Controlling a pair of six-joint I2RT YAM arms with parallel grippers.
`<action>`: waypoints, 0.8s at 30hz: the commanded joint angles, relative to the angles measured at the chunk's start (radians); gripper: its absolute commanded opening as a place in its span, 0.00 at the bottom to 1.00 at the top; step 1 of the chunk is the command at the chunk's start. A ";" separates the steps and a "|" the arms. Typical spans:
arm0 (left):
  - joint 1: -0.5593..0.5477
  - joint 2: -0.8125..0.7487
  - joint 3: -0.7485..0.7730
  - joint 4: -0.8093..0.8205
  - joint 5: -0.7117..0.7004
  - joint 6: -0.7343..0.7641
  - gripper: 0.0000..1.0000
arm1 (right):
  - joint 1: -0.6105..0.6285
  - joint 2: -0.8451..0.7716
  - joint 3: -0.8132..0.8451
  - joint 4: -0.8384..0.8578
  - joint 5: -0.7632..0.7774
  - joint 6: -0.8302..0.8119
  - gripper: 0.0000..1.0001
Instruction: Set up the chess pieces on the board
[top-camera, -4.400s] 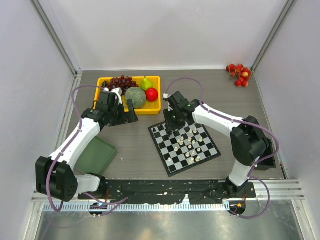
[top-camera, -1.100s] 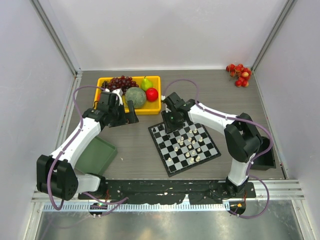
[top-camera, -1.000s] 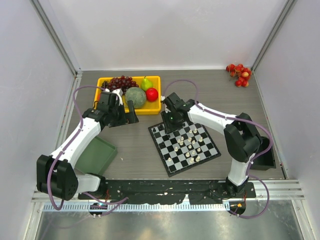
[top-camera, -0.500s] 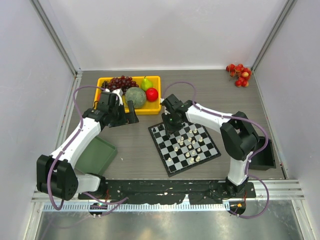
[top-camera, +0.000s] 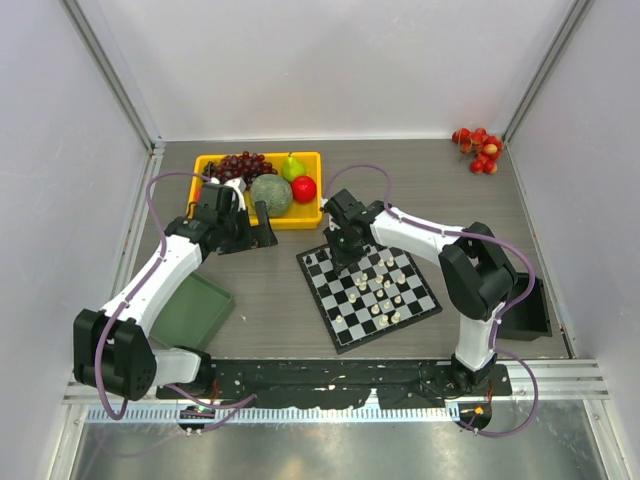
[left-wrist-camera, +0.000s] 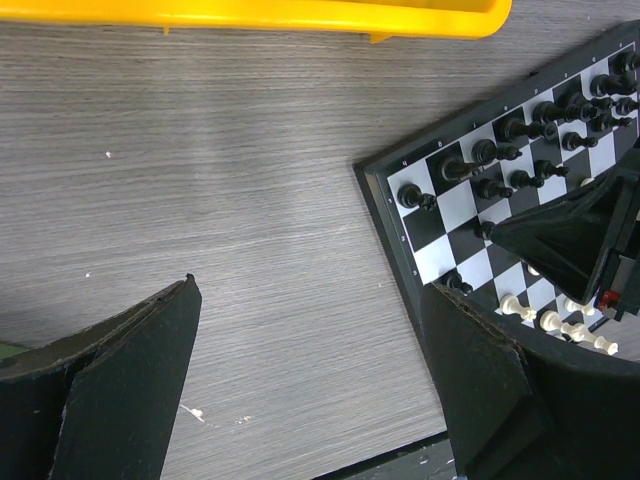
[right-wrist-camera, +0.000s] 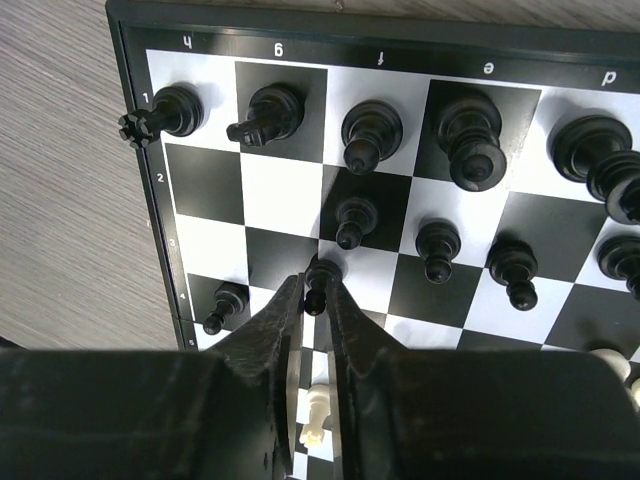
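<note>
The right arm reaches in from the lower right of the overhead view, elbow bent, its right end effector tipped down over the upper corner of the board. Through its wrist camera the two fingers are nearly together, pinching a small black pawn that stands at a seam between squares. Other black chess pieces stand in the rows above it in that frame, and a cream piece shows low between the fingers.

The left arm stretches up the left side, its left end effector poised just below the yellow tray, fingers spread wide with only bare counter between them.

The yellow tray, upper left of centre, holds dark grapes, a green melon, a pear and a red apple. A green tray sits at lower left.
</note>
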 joint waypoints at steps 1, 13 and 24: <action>-0.004 0.000 0.008 0.027 0.010 0.000 0.99 | 0.010 -0.016 0.015 -0.006 -0.008 -0.010 0.16; -0.004 -0.009 0.006 0.024 0.003 -0.001 0.99 | 0.014 -0.009 0.062 0.046 -0.011 0.007 0.15; -0.004 -0.012 0.002 0.018 0.001 0.002 0.99 | 0.015 0.036 0.074 0.075 -0.015 0.026 0.16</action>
